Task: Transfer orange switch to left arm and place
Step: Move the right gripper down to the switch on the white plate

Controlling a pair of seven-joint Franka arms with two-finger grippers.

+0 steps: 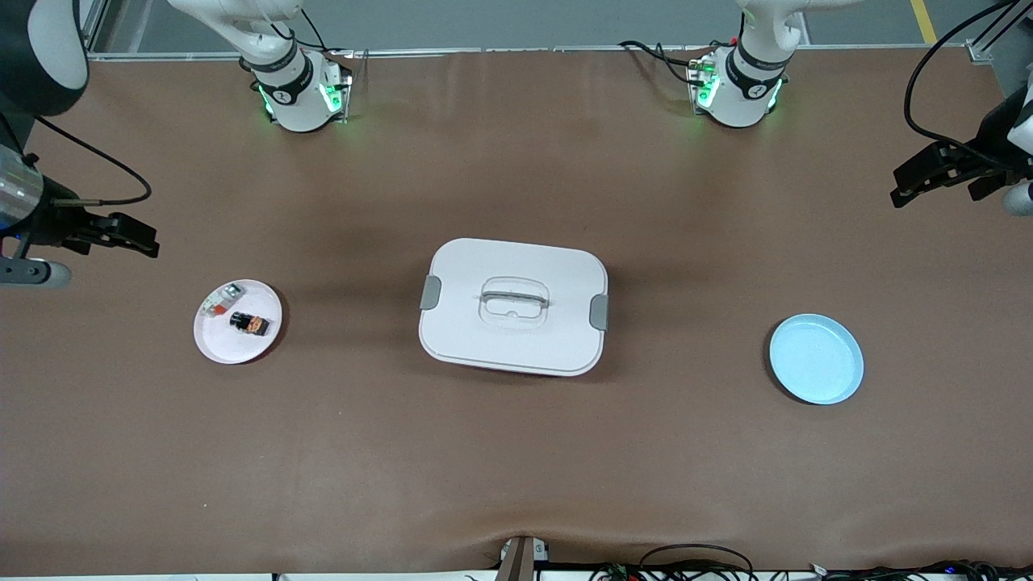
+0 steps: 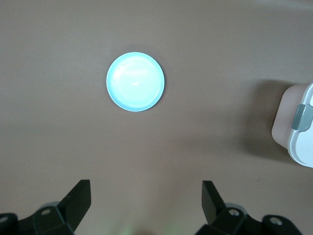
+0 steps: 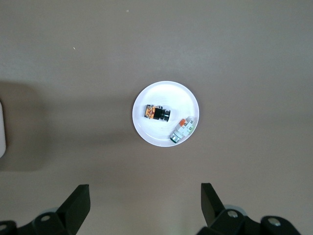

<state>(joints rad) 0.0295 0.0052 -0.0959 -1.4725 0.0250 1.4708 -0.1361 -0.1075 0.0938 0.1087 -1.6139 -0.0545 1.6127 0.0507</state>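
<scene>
The orange switch [image 1: 249, 323] [image 3: 157, 113], a small black block with an orange patch, lies on a pink plate [image 1: 216, 339] [image 3: 166, 93] toward the right arm's end of the table. The white box [image 1: 513, 307] with grey latches sits in the middle of the table; one latched corner of the box [image 2: 299, 128] shows in the left wrist view. My right gripper [image 1: 129, 239] [image 3: 145, 196] hangs open and empty, high over the table's end close to the pink plate. My left gripper [image 1: 928, 176] [image 2: 146, 196] hangs open and empty high over the other end.
A white part with a red-orange end [image 1: 220, 300] [image 3: 183, 129] shares the pink plate. A light-blue plate [image 1: 816, 359] [image 2: 135, 82] lies bare toward the left arm's end. Brown tabletop spreads around the box. Cables run along the table edge nearest the camera.
</scene>
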